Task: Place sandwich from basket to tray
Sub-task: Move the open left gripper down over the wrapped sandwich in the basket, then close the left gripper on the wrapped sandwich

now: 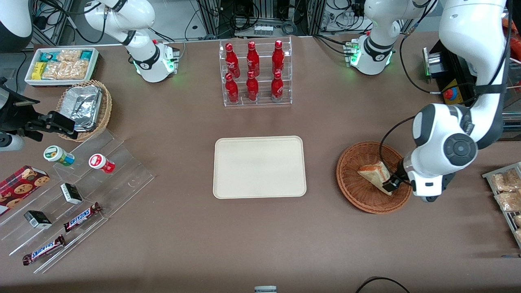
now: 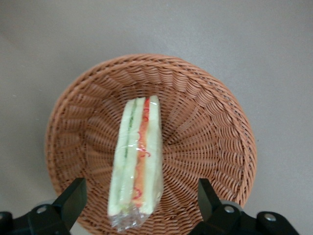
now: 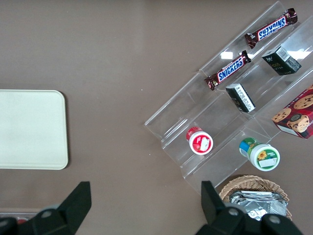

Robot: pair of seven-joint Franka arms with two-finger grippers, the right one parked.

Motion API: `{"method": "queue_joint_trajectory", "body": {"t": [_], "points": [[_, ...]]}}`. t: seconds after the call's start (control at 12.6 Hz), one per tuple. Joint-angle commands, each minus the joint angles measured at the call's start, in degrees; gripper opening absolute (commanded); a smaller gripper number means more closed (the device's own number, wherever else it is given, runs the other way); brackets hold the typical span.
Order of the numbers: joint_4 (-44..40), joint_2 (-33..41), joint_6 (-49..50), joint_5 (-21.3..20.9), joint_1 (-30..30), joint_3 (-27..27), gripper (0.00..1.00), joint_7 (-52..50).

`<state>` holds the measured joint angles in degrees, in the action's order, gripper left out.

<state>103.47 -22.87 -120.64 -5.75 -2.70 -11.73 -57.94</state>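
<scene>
- The pincer [image 2: 138,208] hangs well above the basket [image 2: 205,142], fingers [image 2: 73,196] spread wide, not yet astride the sandwich, holding nothing.
- The sandwich [image 2: 137,156], film-wrapped, lies in the basket; likely light, soft and slippery, best pinched gently across its bread faces.
- At the basket's nine o'clock on the tabletop [image 1: 260,240], the tray [image 1: 259,167] waits.

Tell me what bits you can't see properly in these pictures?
- Front view: the arm covers part of the sandwich and basket.
- Front view: the gripper sits well above the basket; the arm hides part of it.
- Left wrist view: the picture edge cuts off the basket's rim.
- Front view: the bottles have labels too small to read.
</scene>
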Motion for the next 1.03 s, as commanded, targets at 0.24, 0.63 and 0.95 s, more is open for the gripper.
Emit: {"method": "queue_joint_trajectory", "body": {"t": [0.24,0.63,0.95], "points": [[2.6,-1.6,-3.5,-1.6,2.7,0.2,1.00,-3.6],[5.2,0.0,-3.1,-4.5,2.5,0.3,1.00,-4.5],[7.2,0.0,-3.3,-4.6,2.5,0.4,0.91,-5.1]]}}
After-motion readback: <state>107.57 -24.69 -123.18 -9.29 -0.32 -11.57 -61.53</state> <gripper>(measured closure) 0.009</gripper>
